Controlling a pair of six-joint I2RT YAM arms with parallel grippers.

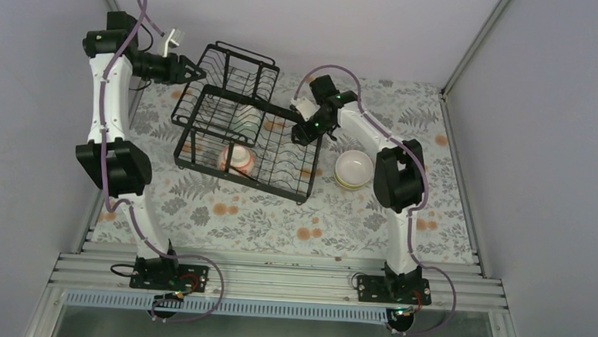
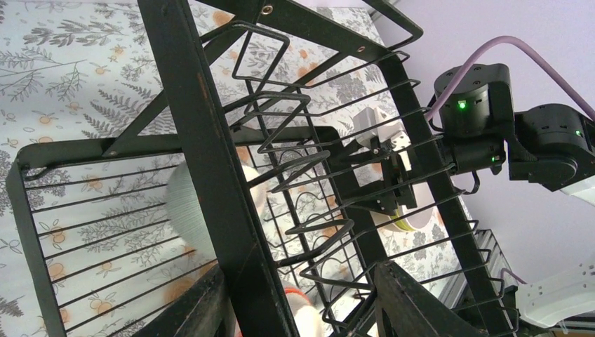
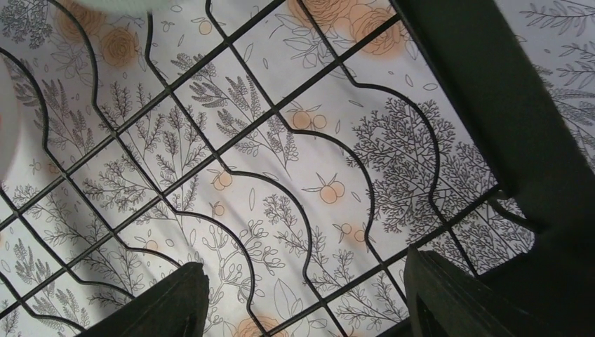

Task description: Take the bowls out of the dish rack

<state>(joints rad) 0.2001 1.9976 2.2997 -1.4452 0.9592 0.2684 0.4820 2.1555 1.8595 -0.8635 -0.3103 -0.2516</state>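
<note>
rack (image 1: pixel 206 111) ×1 | bowls ×3: patterned bowl (image 1: pixel 238 159) and pale bowl (image 1: pixel 247 120) inside the rack, white bowl (image 1: pixel 354 168) out on the table (image 1: pixel 277 223) | table ×1 | arms ×2: left arm (image 1: pixel 102 104), right arm (image 1: pixel 398 177) | grippers ×2: left gripper (image 1: pixel 199 74), right gripper (image 1: pixel 304 135) | another bowl under the white bowl: cannot tell

Both arms are built alike: slim white links on the left arm (image 1: pixel 97 108) and the right arm (image 1: pixel 360 124), joined by chunky black motor housings (image 1: pixel 114 166). A mauve cable (image 1: pixel 109 77) runs along each one to black base plates (image 1: pixel 155 271) (thin wires curl beside them). Small green lights (image 2: pixel 461 105) glow on the right arm's black wrist blocks. The fingers (image 3: pixel 168 302) of the right pincer (image 3: pixel 306 263) are matt black wedges, like those of the left pincer (image 2: pixel 300 270).
</note>
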